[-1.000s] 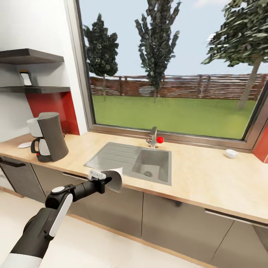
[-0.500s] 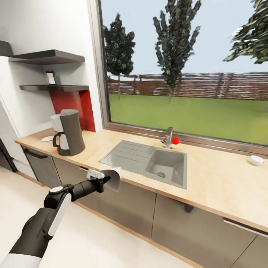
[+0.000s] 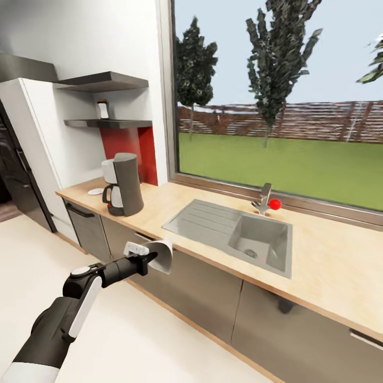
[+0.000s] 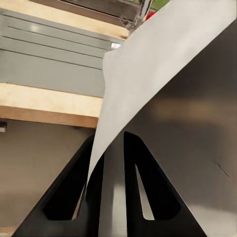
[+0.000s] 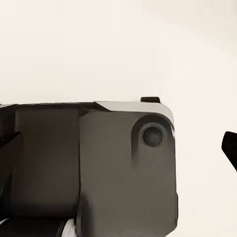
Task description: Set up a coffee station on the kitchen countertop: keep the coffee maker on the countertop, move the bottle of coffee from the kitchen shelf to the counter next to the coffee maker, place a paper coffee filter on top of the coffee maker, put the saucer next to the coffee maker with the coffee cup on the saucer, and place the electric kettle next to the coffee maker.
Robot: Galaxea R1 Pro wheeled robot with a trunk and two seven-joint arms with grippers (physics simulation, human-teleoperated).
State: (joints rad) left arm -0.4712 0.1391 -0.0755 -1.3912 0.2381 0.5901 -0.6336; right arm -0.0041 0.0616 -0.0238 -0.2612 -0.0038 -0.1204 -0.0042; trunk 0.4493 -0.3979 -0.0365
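- Filter in hand: the left gripper is clamped on the paper coffee filter, holding it out in front of the cabinet fronts, just below the countertop edge.
- Up close in the left wrist view, the two dark fingers pinch the filter's lower edge, and the pale sheet fans out wide beyond them, with the sink's ribbed drainboard behind it.
- Coffee maker stands upright on the counter's far left stretch, well apart from the held filter and higher than it.
- Saucer lies flat on the counter just beside the coffee maker, on the side toward the wall.
- Bottle of coffee sits on the lower kitchen shelf, above the coffee maker.
- Sink is set into the counter between the coffee maker and the bare wood on the right; the faucet with its red knob rises at the window side.
- Room to move: open pale floor runs along the cabinet fronts toward the coffee maker, and a tall white unit closes off the counter's left end.
- Right gripper: the right wrist view gives a dark robot body part over pale floor, so I cannot tell how its jaws stand.
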